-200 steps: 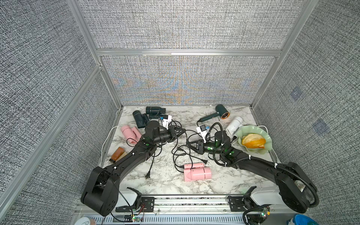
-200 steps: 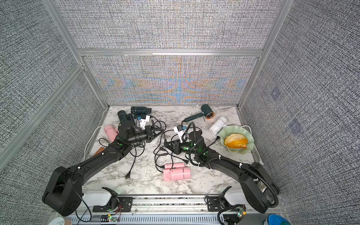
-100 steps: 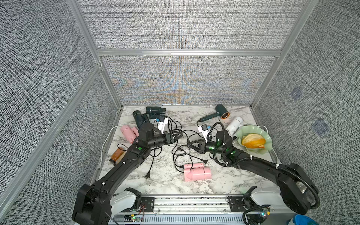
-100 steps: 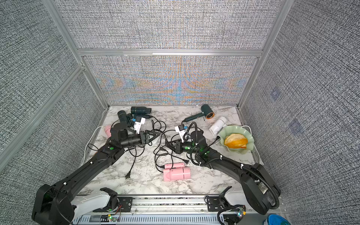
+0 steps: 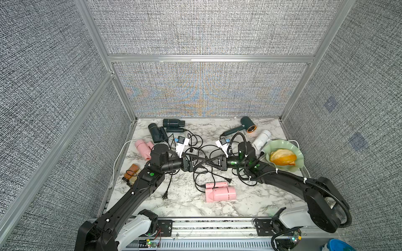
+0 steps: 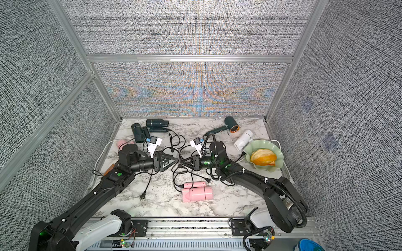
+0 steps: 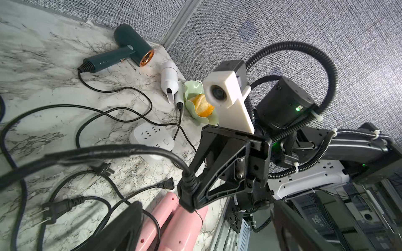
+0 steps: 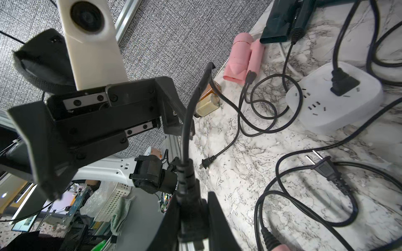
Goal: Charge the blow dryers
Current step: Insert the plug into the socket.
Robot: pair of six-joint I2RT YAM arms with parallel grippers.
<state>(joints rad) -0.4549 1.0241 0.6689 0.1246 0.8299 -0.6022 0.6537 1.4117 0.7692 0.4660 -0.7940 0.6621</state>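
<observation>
My right gripper (image 5: 212,162) (image 8: 192,202) is shut on a black plug (image 7: 188,187), held above mid-table. Facing it tip to tip, my left gripper (image 5: 202,162) (image 7: 206,217) is open; the plug's cord (image 7: 113,152) runs loose past its jaws. Of the blow dryers, two dark teal ones (image 5: 156,132) (image 5: 173,123) and a pink one (image 5: 142,147) lie at the back left. A green copper-ringed one (image 5: 245,126) and a white one (image 5: 262,139) are at the back right. Another pink one (image 5: 219,192) is at the front.
Black cords tangle across mid-table, with loose plugs (image 5: 165,195) (image 5: 228,180). A white power strip (image 8: 335,97) carries one plug; a second strip (image 7: 152,139) lies by the right arm. An amber bottle (image 5: 130,173) is at the left. A green dish of fruit (image 5: 285,167) sits at the right.
My left gripper has gone from shut to open, and the left arm has drawn back slightly toward the front left. The right arm and its plug have shifted slightly to the left.
</observation>
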